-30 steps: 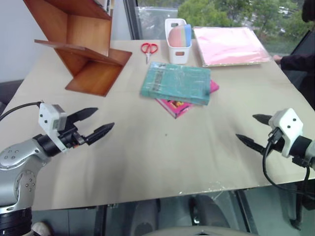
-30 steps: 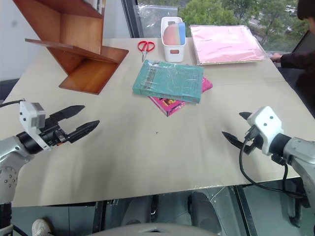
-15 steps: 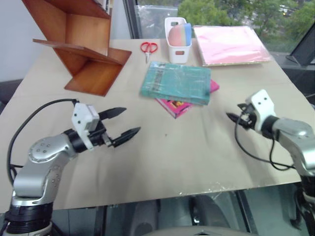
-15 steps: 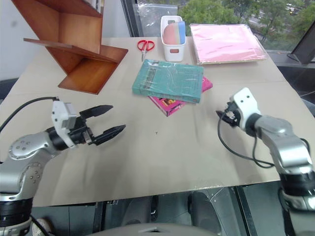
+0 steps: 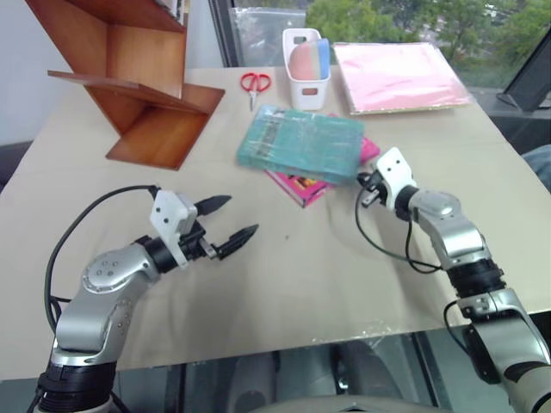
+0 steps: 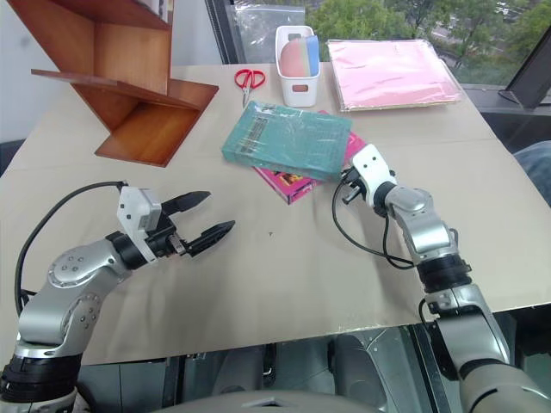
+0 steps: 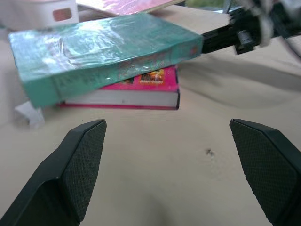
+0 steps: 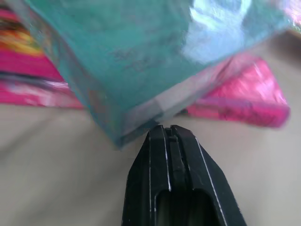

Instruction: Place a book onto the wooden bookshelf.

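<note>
Right claw pressed together at book corner; left claw spread. Advise: lever corner gently, avoid sliding.

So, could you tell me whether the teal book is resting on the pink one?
Touching: in the left wrist view the book lies directly on the pink book, overhanging it.
</note>
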Available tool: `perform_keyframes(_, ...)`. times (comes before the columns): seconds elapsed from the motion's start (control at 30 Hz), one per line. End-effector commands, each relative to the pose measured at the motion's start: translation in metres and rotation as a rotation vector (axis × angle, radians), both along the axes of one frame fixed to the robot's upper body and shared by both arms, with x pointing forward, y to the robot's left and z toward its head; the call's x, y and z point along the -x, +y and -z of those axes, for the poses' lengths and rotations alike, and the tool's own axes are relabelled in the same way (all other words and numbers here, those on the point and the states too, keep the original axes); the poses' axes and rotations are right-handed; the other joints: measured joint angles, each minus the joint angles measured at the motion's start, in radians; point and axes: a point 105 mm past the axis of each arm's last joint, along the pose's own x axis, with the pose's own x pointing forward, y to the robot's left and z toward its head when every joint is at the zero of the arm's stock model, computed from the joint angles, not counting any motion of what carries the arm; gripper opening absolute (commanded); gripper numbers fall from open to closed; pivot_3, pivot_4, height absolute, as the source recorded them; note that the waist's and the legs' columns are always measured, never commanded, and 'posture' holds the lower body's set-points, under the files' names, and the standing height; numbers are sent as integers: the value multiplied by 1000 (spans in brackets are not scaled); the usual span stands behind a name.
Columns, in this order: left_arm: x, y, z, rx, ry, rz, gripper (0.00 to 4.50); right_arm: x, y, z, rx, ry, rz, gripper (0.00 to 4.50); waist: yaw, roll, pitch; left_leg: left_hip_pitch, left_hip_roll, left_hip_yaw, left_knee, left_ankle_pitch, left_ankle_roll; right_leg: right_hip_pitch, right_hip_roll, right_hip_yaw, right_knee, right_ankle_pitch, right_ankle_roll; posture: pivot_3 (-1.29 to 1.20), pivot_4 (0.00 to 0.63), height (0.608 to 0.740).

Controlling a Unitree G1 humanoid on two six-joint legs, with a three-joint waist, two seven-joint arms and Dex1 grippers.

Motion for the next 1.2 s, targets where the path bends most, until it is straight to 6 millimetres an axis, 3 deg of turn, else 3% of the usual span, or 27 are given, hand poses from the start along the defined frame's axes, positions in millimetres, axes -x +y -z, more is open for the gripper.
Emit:
perform_keyframes(0.03, 4, 0, -12, 15, -54, 9, 4500, 20, 24, -20, -19, -74, -128, 16, -1, 0, 0, 0, 0, 0, 0, 0, 0, 0, 0, 0, 0, 0, 0, 0, 150, 740)
perform_keyframes(0.23, 14, -6, -23, 68, -45, 130, 4500, 34, 49, -20, -22, -69, -211, 16, -5, 0, 0, 1, 0, 0, 0, 0, 0, 0, 0, 0, 1, 0, 0, 0, 150, 740)
perform_keyframes(0.7, 37, -18, -40, 91, 24, 390, 4500, 37, 70, -17, -45, -52, -262, 16, -6, 0, 0, 1, 0, 0, 0, 0, 0, 0, 0, 0, 1, 0, 0, 0, 150, 740)
perform_keyframes(0.87, 25, -6, -39, 119, 32, 286, 4500, 45, 76, -22, -74, -60, -298, 16, -7, 0, 0, 1, 0, 0, 0, 0, 0, 0, 0, 0, 1, 0, 0, 0, 150, 740)
perform_keyframes(1.03, -5, 3, -36, 284, 62, 19, 4500, 76, 60, -37, -108, -78, -395, 16, 6, 0, 0, 0, 0, -1, 0, 0, 0, 0, -1, -1, 0, 0, 0, 0, 150, 740)
perform_keyframes(1.13, -26, -2, -26, 413, 175, -96, 4500, 85, 39, -43, -100, -86, -361, 785, 19, 0, 0, 0, 0, -1, 0, 0, 0, 0, 0, -1, 0, 0, 0, 0, 150, 740)
perform_keyframes(1.2, -46, -6, -15, 496, 270, -194, 4500, 86, 28, -46, -83, -104, -300, 1831, 26, 0, 0, 1, -1, -3, 2, 0, 0, 2, 0, -3, 1, 0, 0, 0, 150, 740)
